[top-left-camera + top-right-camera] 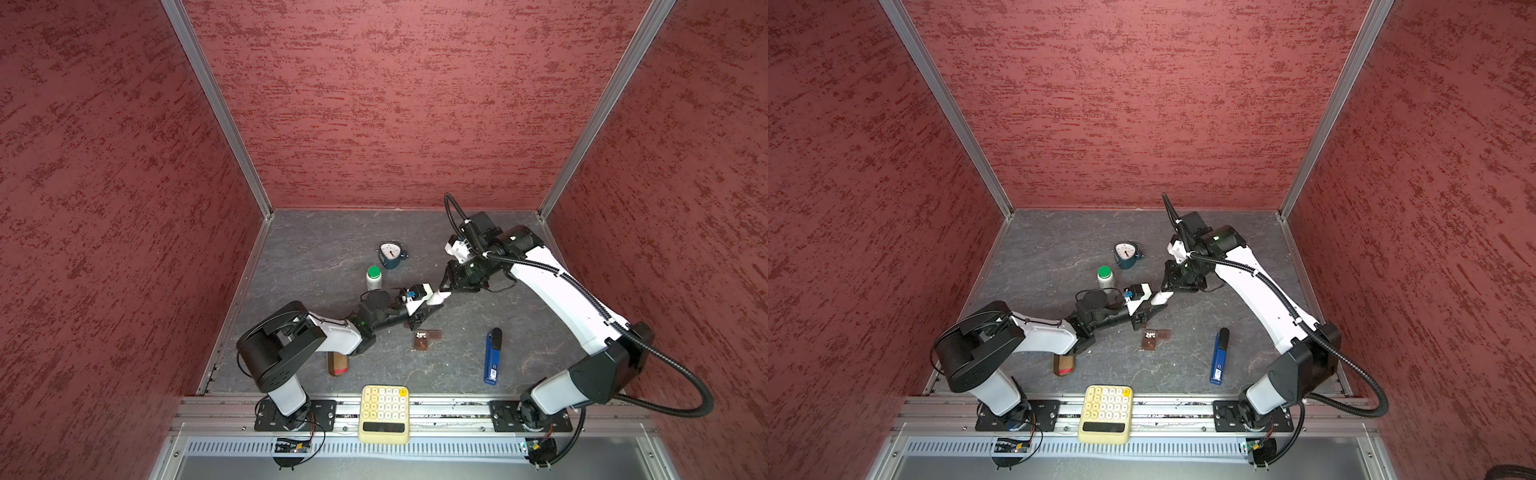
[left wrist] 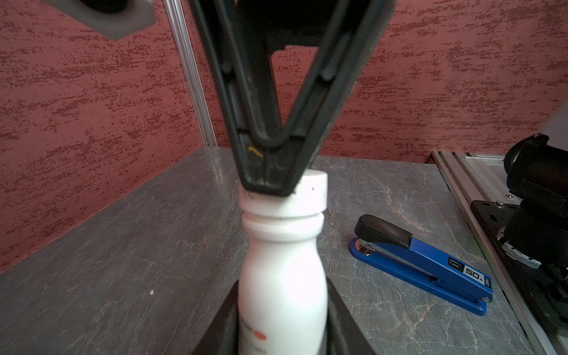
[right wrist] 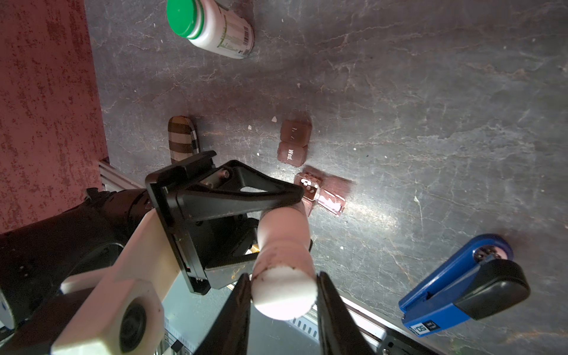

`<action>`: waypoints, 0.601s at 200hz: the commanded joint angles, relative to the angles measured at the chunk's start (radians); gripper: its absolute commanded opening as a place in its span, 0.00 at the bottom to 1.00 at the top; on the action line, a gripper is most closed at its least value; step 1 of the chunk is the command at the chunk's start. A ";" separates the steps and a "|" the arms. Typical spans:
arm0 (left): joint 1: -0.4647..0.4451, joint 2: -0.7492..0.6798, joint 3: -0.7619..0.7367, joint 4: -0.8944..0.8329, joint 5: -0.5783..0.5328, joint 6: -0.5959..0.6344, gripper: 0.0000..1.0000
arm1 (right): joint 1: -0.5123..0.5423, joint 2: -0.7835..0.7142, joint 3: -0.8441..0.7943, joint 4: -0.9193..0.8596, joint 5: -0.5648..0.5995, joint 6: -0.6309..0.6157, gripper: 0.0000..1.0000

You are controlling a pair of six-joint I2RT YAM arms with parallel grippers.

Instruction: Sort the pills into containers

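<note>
Right wrist view: a two-arm tussle over the white bottle (image 3: 282,233), held up over the middle of the bench (image 3: 430,92)!
The left gripper (image 2: 282,325) was clamped round the body and the right gripper (image 3: 284,302) was closed on the cap (image 2: 307,192), with the bottle tilted but mostly upright. The containers (image 3: 293,143) sat just forward of centre, toward the front edge, with one open cell (image 3: 310,195) holding a few pills (image 3: 307,183). The danger, I'd say: had that cap popped free with the neck tipped too far, the contents could have poured wide and scattered past that cell. A jerk might also have twisted the body in the left grip. Room? Plenty of it lay bare toward the rear edge and the right rear corner. The stapler (image 3: 461,289) crowded the front right, and the calculator (image 1: 384,413) sat on the front edge.
</note>
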 commanded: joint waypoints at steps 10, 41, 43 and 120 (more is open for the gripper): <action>-0.008 0.029 0.027 0.151 -0.059 0.055 0.00 | 0.000 -0.010 -0.068 0.029 -0.015 0.113 0.34; -0.009 0.056 0.040 0.180 -0.064 0.082 0.00 | 0.000 -0.014 -0.100 0.063 -0.018 0.185 0.34; -0.007 0.059 0.040 0.182 -0.065 0.082 0.00 | 0.000 -0.014 -0.102 0.065 -0.018 0.189 0.34; -0.007 0.125 0.048 0.259 -0.061 0.075 0.00 | -0.001 -0.044 -0.120 0.088 0.025 0.245 0.39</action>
